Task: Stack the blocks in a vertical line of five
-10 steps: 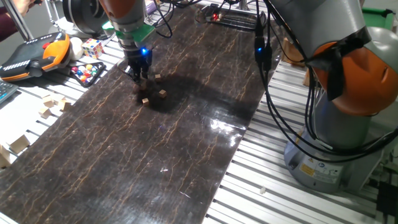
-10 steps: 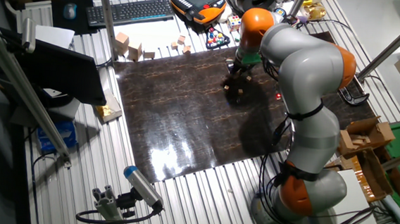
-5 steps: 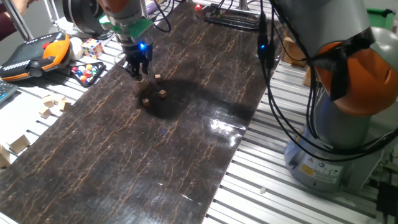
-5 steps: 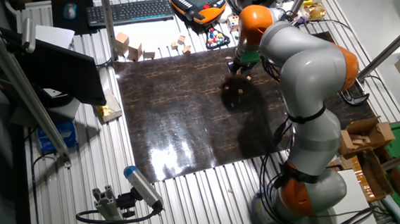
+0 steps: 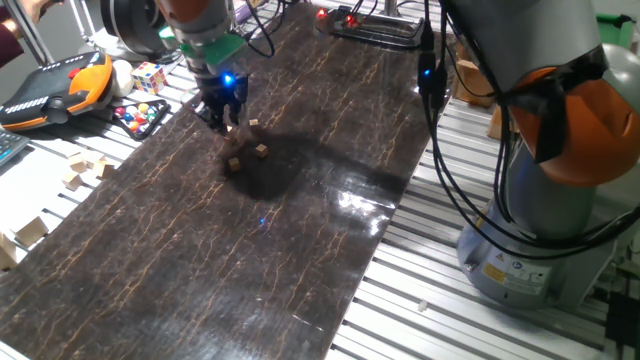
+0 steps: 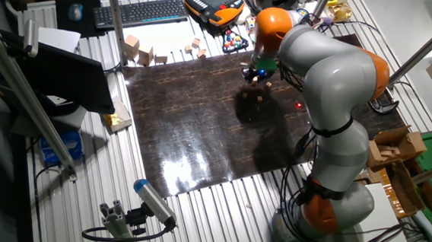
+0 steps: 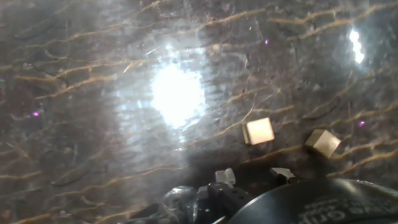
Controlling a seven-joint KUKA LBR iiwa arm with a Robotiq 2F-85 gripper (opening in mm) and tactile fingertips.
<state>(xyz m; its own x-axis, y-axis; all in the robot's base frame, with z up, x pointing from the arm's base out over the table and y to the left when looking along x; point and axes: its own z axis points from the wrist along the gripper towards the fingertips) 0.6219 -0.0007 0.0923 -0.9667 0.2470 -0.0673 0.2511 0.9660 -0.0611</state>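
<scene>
Three tiny tan blocks show on the dark mat in one fixed view: one (image 5: 254, 125) just right of the gripper, one (image 5: 261, 151) nearer, one (image 5: 235, 163) at the left. My gripper (image 5: 222, 117) hangs above the mat, up and left of them. In the other fixed view the gripper (image 6: 257, 73) is above and beyond a block (image 6: 259, 98). The hand view shows two cubes (image 7: 258, 131) (image 7: 323, 142) lying apart on the mat. The fingertips (image 7: 225, 176) stand apart with nothing between them. The other blocks are not clear to me.
A multicoloured puzzle cube (image 5: 149, 76), a tray of coloured balls (image 5: 140, 117) and an orange pendant (image 5: 60, 88) lie left of the mat. Larger pale wooden blocks (image 5: 85, 170) sit on the slatted table. The robot base (image 5: 540, 230) and cables stand at the right.
The gripper has risen from among the blocks and drawn slightly back and left. The blocks on the mat have stayed in place.
</scene>
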